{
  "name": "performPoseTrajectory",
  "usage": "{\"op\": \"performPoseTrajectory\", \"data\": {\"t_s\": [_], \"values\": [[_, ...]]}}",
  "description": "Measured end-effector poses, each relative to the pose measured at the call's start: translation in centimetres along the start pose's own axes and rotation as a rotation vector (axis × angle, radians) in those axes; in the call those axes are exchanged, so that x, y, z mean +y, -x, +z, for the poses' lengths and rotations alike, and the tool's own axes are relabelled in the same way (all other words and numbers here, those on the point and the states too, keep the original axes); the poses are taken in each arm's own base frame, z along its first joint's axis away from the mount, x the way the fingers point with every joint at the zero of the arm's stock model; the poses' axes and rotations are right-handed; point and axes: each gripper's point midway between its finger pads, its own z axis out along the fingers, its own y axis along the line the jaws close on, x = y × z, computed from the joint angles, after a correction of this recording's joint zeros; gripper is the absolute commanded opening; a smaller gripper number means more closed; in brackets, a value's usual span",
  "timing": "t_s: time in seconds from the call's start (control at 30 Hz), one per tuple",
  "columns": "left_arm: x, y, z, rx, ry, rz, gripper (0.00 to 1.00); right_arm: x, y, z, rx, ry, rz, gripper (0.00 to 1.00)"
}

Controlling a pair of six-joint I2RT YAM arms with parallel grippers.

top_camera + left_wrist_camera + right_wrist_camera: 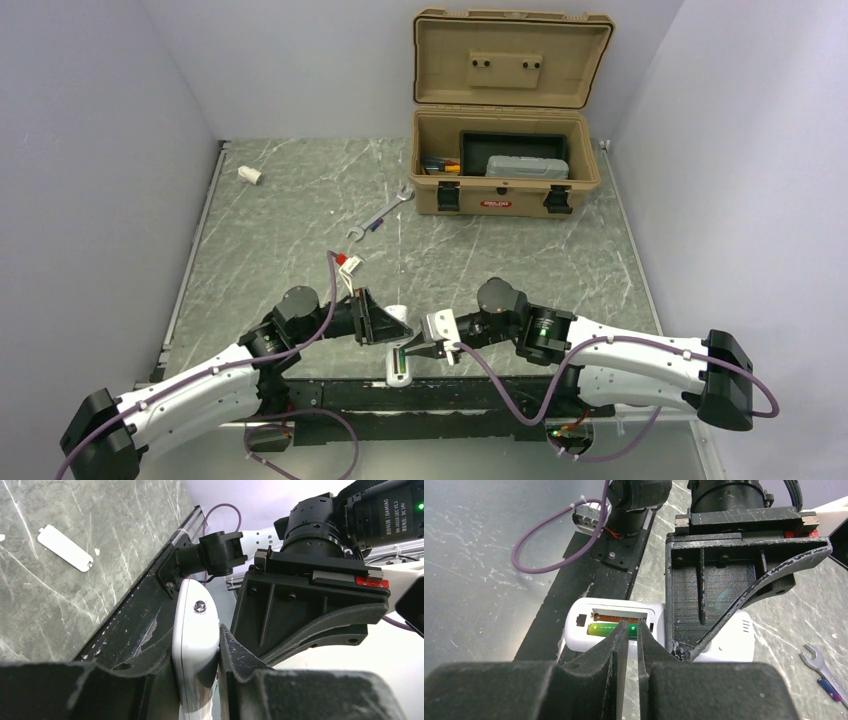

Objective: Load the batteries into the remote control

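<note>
Lying in the white plastic remote control (574,630) is a slim green battery (606,628)

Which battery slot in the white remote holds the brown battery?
The far slot, away from the right pincer. The other holds a slim green cylindrical battery.

You'll find the remote control (624,617), a slim white handset, at the middle of the desk's near edge. Its back faces up and the battery bay is uncovered. One green battery (606,629) lies lengthwise in one slot. The slot beside it shows brown.
</note>
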Motion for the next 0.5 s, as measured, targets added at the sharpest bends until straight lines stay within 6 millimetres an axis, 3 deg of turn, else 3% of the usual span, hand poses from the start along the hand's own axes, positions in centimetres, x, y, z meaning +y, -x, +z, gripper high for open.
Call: {"op": "performPoseTrajectory", "data": {"t_s": [0.5], "values": [[0.18, -0.06, 0.04, 0.003, 0.006, 0.0, 0.0, 0.03, -0.26, 0.14, 0.006, 0.004, 0.012, 0.13]]}}
